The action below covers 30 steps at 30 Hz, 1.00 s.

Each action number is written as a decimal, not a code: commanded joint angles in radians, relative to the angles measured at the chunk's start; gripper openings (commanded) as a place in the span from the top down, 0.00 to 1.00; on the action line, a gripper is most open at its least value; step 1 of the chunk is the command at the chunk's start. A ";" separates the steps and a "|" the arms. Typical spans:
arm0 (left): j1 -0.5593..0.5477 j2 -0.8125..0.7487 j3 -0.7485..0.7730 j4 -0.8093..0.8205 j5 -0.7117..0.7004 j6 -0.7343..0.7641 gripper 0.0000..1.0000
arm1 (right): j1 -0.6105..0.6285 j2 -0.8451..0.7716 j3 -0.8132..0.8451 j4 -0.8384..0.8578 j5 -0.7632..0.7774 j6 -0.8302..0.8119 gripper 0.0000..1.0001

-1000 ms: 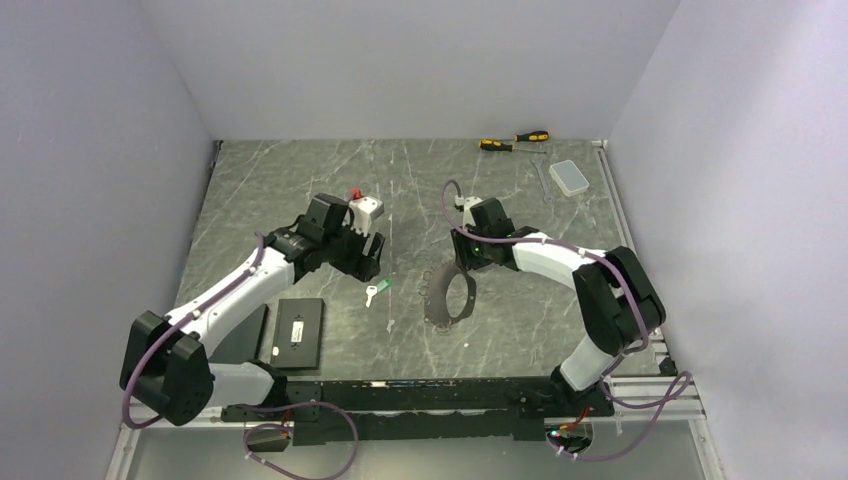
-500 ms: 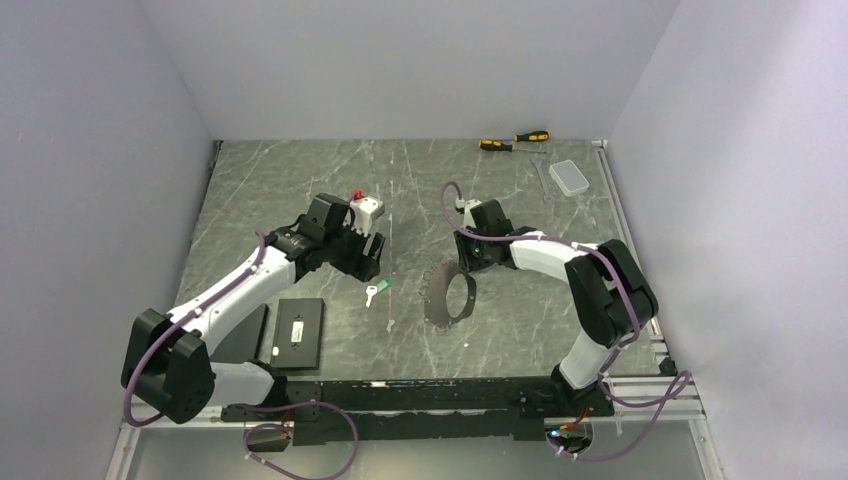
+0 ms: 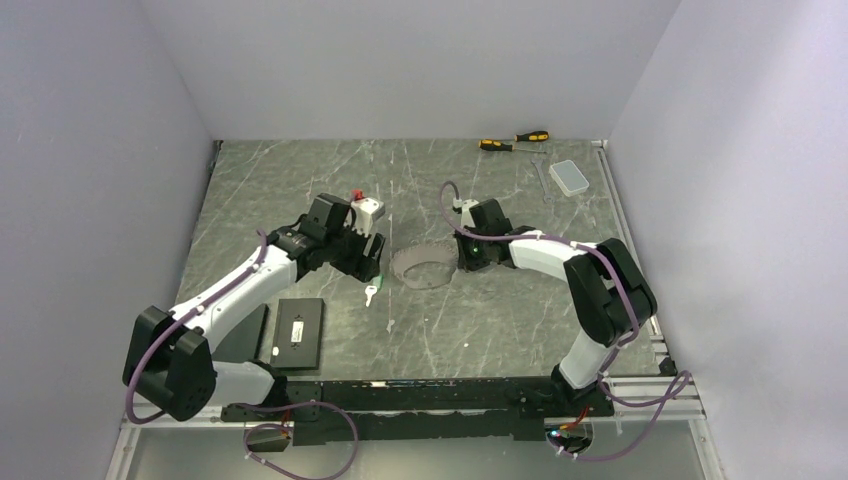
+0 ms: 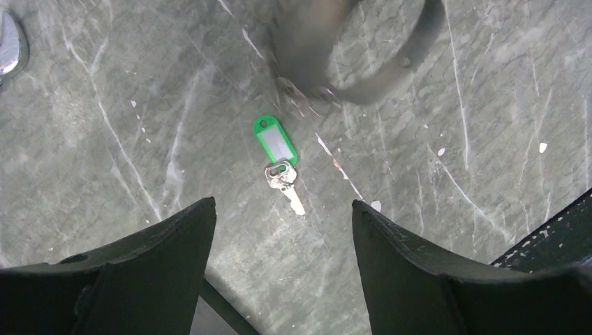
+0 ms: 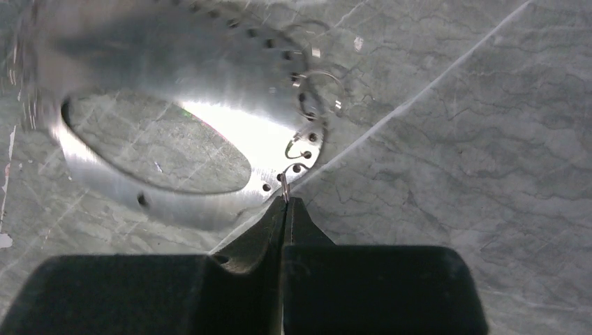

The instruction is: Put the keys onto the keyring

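The key (image 4: 287, 185), small and silver with a green tag (image 4: 275, 142), lies flat on the marble table (image 3: 300, 190). My left gripper (image 4: 283, 204) hangs open just above it, the key's tip between the finger ends; in the top view the key (image 3: 371, 294) sits just below that gripper (image 3: 369, 264). The keyring (image 5: 174, 150), a wide grey band with small holes, is blurred with motion. My right gripper (image 5: 286, 199) is shut on a thin wire loop at its rim. From above, the keyring (image 3: 420, 268) lies between the two grippers, with the right gripper (image 3: 468, 262) at its right side.
A flat black box (image 3: 300, 332) lies near the left arm's base. At the back right are yellow-and-black screwdrivers (image 3: 512, 141), a silver wrench (image 3: 541, 178) and a small clear box (image 3: 571, 177). A loose wire ring (image 5: 321, 87) hangs on the keyring's rim.
My right gripper has closed on the keyring's wire loop. The keyring has swung up and to the left, toward the left gripper. The left arm has barely moved.
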 commanded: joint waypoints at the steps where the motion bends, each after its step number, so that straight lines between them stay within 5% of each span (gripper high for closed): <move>1: -0.004 0.007 0.042 -0.004 0.008 0.017 0.24 | 0.012 -0.051 0.017 0.004 0.004 -0.020 1.00; 23: -0.004 -0.080 0.032 0.020 0.048 0.013 0.24 | 0.108 -0.418 0.076 -0.082 0.108 -0.139 1.00; 30: -0.004 -0.137 0.017 0.034 0.037 0.021 0.24 | 0.118 -0.503 0.132 -0.087 -0.013 -0.267 1.00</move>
